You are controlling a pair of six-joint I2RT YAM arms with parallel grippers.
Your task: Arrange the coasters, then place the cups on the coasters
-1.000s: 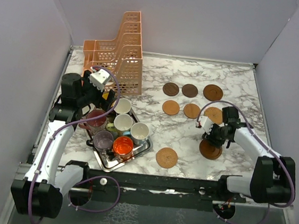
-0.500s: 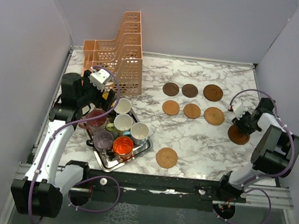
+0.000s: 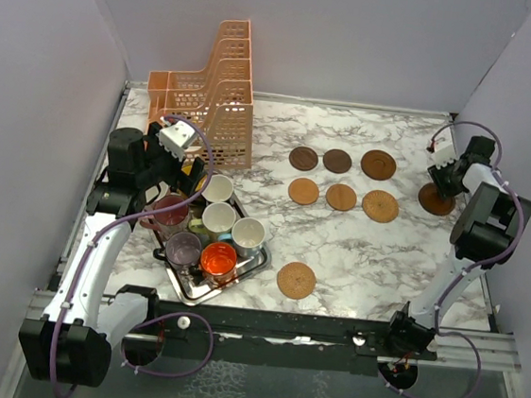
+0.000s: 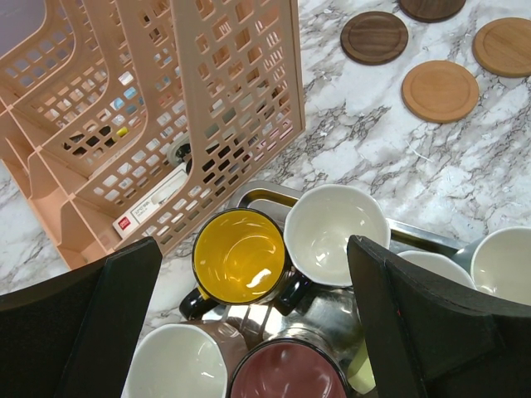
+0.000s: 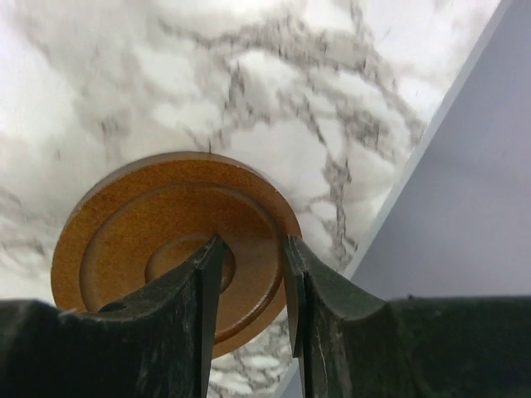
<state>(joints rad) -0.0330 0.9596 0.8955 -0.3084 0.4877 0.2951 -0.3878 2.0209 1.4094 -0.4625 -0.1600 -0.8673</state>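
My right gripper [image 5: 251, 249] is shut on a brown rimmed coaster [image 5: 149, 240], one finger in its centre recess and the other at its outer edge. That coaster [image 3: 436, 200] lies at the far right of the marble table, next to the side wall. Several more coasters sit in two rows [image 3: 341, 196], and a single coaster [image 3: 296, 280] lies nearer the front. My left gripper [image 4: 253, 269] hangs open above the cups on the silver tray [image 3: 257, 263]. A yellow cup [image 4: 241, 253], a white cup [image 4: 336, 224] and a maroon cup [image 4: 286, 373] are below it, untouched.
An orange plastic lattice rack [image 3: 210, 98] stands at the back left, right behind the tray. The grey side wall [image 5: 465, 182] rises close beside the right gripper. Orange [image 3: 218, 261] and grey-purple [image 3: 185, 246] cups fill the tray's front.
The right gripper has carried the brown coaster from the front middle-right out to the far right edge, level with the coaster rows. Its jaws have narrowed slightly. The left arm has not moved.
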